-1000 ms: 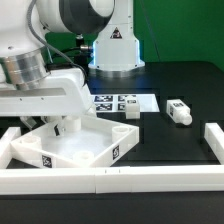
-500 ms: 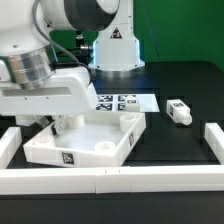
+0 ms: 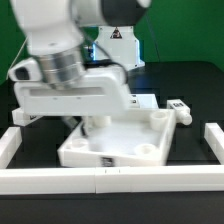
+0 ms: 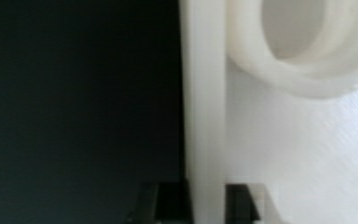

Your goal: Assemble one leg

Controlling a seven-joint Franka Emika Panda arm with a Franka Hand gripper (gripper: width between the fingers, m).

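Observation:
My gripper [image 3: 84, 124] is shut on the rim wall of the white square tabletop [image 3: 125, 142], a tray-like part with round sockets in its corners. The part sits low over the black table, tilted a little, near the front middle. In the wrist view my two dark fingers [image 4: 167, 204] stand astride the white wall of the tabletop [image 4: 300, 150], with my gripper [image 4: 206, 205] centred on it, and one round socket [image 4: 311, 45] shows beyond. A short white leg [image 3: 179, 110] lies on the table at the exterior view's right, apart from the tabletop.
A white rail [image 3: 100, 181] runs along the front, with white end pieces at the exterior view's left [image 3: 8, 141] and right [image 3: 213, 139]. The marker board [image 3: 149, 101] lies behind the tabletop, mostly hidden by my arm. The robot base [image 3: 117, 52] stands at the back.
My gripper has carried the white tabletop toward the exterior view's right, about a fifth of the picture's width, nearer the leg. The leg has not moved.

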